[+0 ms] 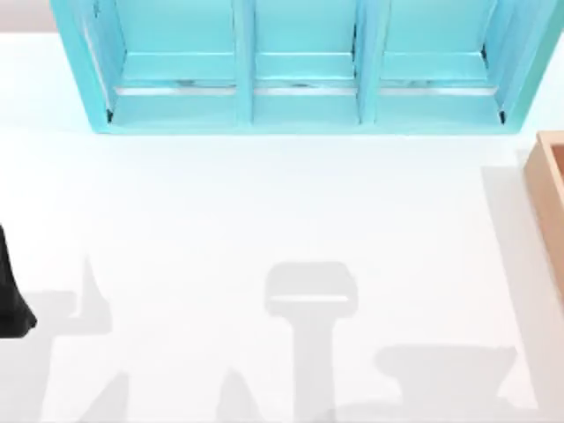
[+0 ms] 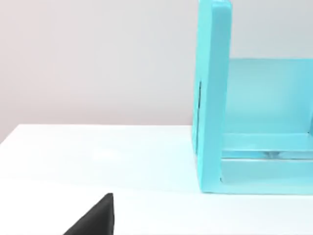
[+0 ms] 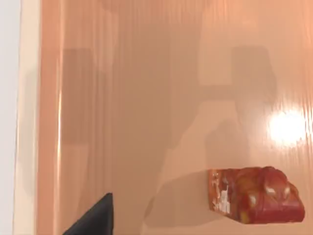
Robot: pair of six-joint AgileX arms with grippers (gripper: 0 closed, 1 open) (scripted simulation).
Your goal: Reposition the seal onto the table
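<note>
Orange-brown seal (image 3: 254, 195) lies inside wooden box (image 3: 122, 98); jaws' state cannot be told.

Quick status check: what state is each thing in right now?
seal: lying on the floor of the wooden box, ungripped.
wooden box: open-topped, at the table's right edge.
shelf unit: upright at the table's far side, three bays open.
left arm: at the left edge.
</note>
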